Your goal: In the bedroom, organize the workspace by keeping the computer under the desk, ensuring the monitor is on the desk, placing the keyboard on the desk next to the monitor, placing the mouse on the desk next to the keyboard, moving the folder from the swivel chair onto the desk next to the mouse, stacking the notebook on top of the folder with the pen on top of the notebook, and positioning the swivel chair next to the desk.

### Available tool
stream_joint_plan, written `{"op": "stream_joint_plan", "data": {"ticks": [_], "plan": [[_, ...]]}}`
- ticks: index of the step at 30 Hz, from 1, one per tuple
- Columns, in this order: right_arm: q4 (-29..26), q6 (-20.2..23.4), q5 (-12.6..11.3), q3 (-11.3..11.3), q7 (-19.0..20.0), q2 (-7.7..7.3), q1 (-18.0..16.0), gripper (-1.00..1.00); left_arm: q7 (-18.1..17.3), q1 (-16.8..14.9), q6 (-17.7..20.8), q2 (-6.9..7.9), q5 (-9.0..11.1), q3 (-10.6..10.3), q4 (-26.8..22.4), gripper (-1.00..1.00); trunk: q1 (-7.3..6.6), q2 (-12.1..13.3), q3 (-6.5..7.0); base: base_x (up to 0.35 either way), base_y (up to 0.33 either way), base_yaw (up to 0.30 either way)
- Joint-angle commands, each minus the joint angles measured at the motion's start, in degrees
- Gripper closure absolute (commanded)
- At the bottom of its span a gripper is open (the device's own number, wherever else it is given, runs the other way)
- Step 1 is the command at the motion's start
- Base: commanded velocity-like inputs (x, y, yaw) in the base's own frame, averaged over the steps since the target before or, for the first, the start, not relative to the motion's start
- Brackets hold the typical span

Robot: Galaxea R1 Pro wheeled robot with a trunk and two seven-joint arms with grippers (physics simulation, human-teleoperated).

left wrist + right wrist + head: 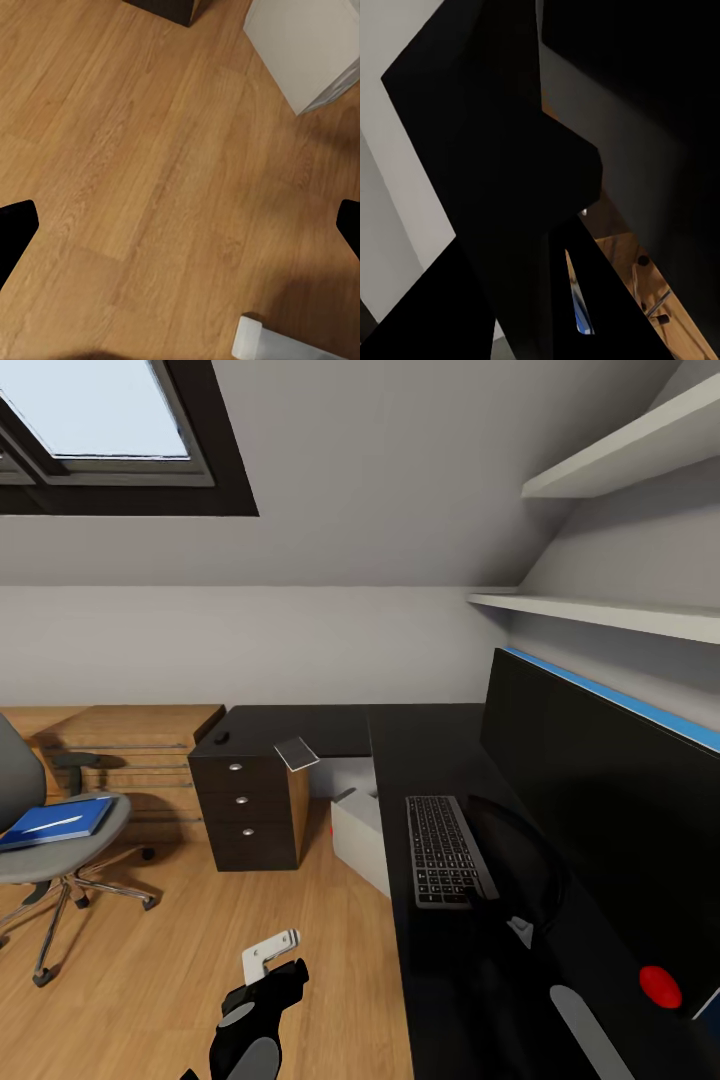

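left gripper (272, 957) low over the wooden floor (135, 187), its jaws spread wide, holding nothing | right jaws: cannot tell | slim silver-grey keyboard (444, 850) on glossy black worktop (400, 750) beside wide black monitor (600, 800) | light grey computer tower (360, 838) under it | bright blue folder (55, 822) on grey swivel chair (40, 840), well left

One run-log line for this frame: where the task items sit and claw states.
keyboard: on desk by monitor | folder: on swivel chair | notebook: desk edge | computer: floor under desk | left claw: open, empty | right claw: cannot tell
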Motion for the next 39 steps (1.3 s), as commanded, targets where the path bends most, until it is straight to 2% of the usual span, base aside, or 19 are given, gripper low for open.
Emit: {"op": "stream_joint_plan", "data": {"ticks": [1,28,29,39], "plan": [[0.1,0.0,0.1,0.1,-0.2,-0.05,0.0,1.00,0.4,-0.1,0.4,0.04,0.2,-0.1,-0.1,-1.00,0.00,0.0,-0.07,0.000,0.000,0.000],[0.1,0.0,0.1,0.0,-1.0,-0.06,0.0,1.00,0.4,-0.1,0.3,0.04,0.2,-0.1,-0.1,-1.00,0.00,0.0,-0.07,0.000,0.000,0.000],[0.1,0.0,0.1,0.0,-1.0,-0.06,0.0,-1.00,0.4,-0.1,0.3,0.04,0.2,-0.1,-0.1,-1.00,0.00,0.0,-0.07,0.000,0.000,0.000],[0.1,0.0,0.1,-0.2,-1.0,-0.11,0.0,-1.00,0.4,-0.1,0.3,0.04,0.2,-0.1,-0.1,-1.00,0.00,0.0,-0.07,0.000,0.000,0.000]]}}
